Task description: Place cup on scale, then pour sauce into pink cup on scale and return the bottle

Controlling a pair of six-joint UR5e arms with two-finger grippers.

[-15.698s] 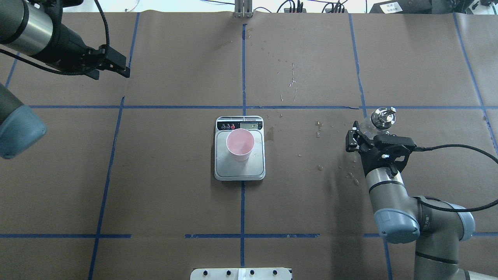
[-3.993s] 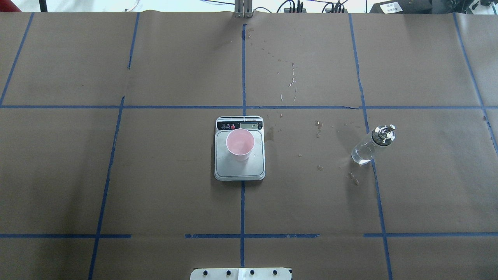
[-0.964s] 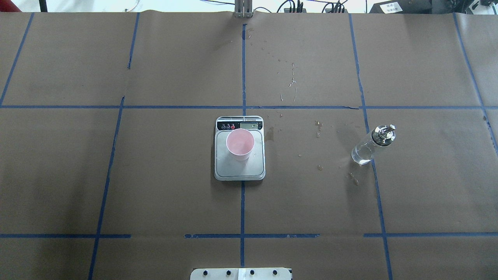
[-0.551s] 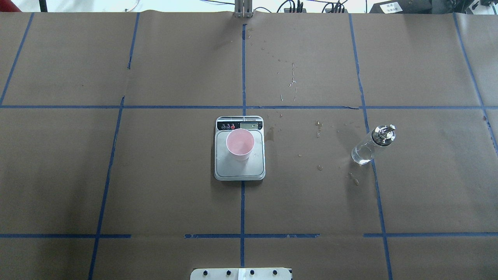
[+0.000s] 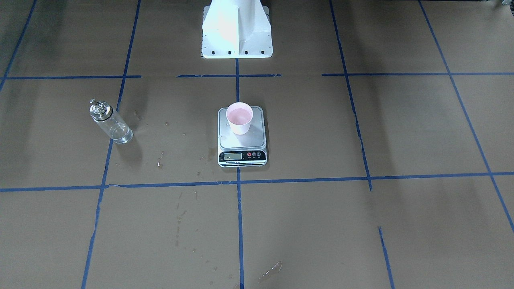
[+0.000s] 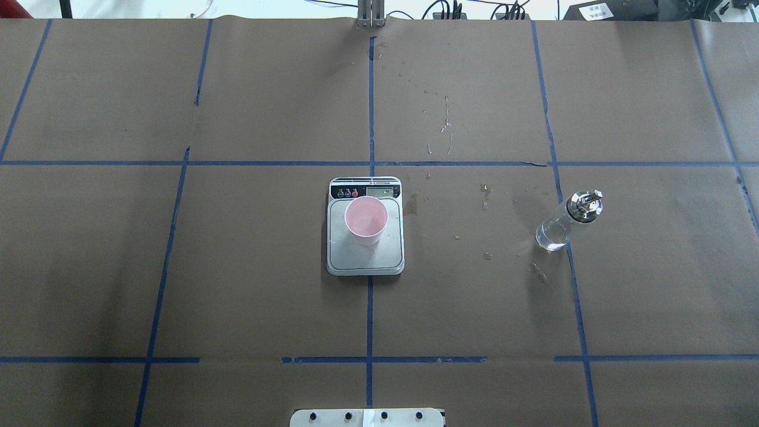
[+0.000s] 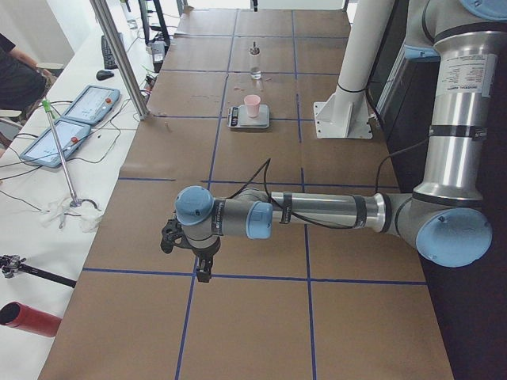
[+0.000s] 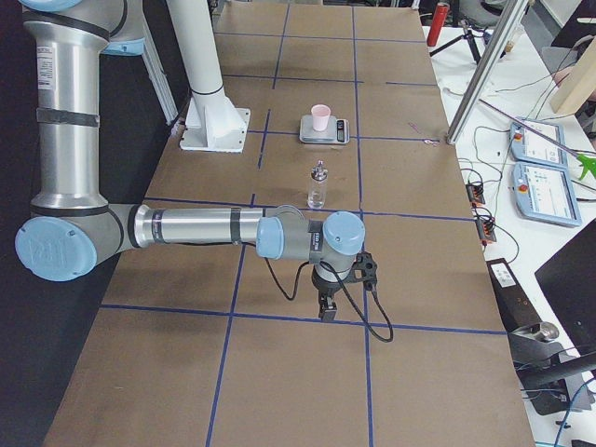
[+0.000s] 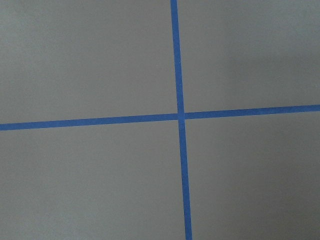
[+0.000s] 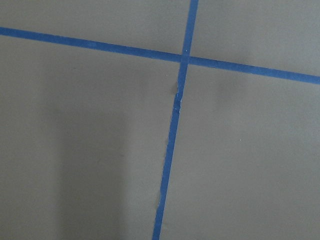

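A clear cylindrical glass bottle (image 6: 556,228) with a silver pourer cap stands upright, long axis vertical, on the robot's right of the table. It is well apart from the flat steel-topped kitchen scale (image 6: 364,259). Its spout is perhaps turned outward, but it is too small to be sure. A small pink tapered cup (image 6: 366,220) sits mouth-up on the scale. Brown paper (image 6: 255,267) gridded with blue tape (image 6: 370,308) covers the table. Both arms reach low at the table's ends. The left gripper (image 7: 203,273) and right gripper (image 8: 324,312) point down and carry nothing; whether their jaws are parted cannot be told.
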